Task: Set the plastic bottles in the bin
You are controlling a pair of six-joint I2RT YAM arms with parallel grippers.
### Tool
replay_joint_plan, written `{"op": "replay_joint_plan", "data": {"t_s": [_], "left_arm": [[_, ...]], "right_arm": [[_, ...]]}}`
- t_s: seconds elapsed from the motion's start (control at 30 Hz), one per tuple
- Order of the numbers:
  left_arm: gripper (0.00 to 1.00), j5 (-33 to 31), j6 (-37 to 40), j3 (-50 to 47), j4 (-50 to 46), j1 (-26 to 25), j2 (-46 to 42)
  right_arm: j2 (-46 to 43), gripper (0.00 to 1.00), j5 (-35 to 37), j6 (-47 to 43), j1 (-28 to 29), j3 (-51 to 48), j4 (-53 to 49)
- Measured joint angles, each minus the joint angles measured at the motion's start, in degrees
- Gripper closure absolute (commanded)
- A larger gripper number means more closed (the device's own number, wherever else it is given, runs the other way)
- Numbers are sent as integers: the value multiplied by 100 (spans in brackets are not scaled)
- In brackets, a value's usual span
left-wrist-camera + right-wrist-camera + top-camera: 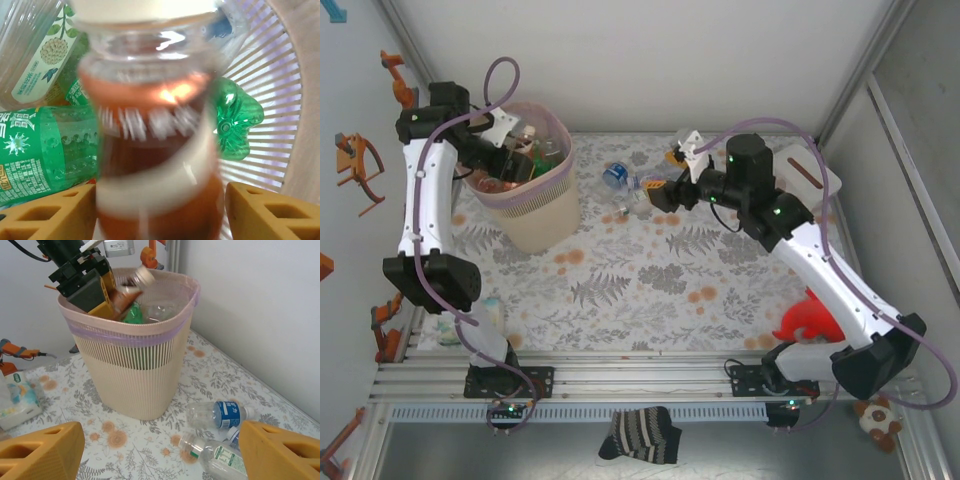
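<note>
**A:** The bin (535, 220) stands at the far-left corner of the bench (650, 290), and it's well loaded. There are green bottles (45, 145) piled inside, with a clear bottle with a leafy label (40, 55) lying against them.

**B:** And right over its mouth is a brown bottle (155, 165) with a white cap, all blur, sitting between the left fingers (45, 215)!

**A:** Clamped or loose?

**B:** Loose, the fingers are opening. The yellow fingers flank it closely on both sides. From the right wrist it tilts, cap up toward the far rim.

**A:** Out on the bench, just beside the bin and toward the far edge, a blue-label bottle (222, 415) lies on its side, and a second clear bottle (215, 457) lies right next to it.

**B:** The right fingers (45, 450) hang above those two, spread wide, nothing between them.
</note>
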Motion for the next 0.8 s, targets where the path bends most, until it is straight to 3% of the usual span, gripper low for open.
{"op": "replay_joint_plan", "data": {"t_s": [0.1,0.2,0.37,0.47,0.6,0.8], "left_arm": [[18,269,2,-26,46,131,-122],[18,520,-48,-37,199,236,-385],[46,925,-566,-87,905,269,-800],[57,1137,-1082,-404,1646,256,-872],[60,1250,-1598,-763,2380,151,-643],[63,1381,-1818,-1187,2721,-44,-387]], "right_arm": [[120,20,-48,-20,0,160,-76],[149,20,-59,-44,0,184,-90],[142,21,-52,-42,2,179,-55],[98,21,-26,-37,0,136,-15],[17,21,-11,-35,0,90,-15],[-225,21,59,-24,0,-114,-13]]}}
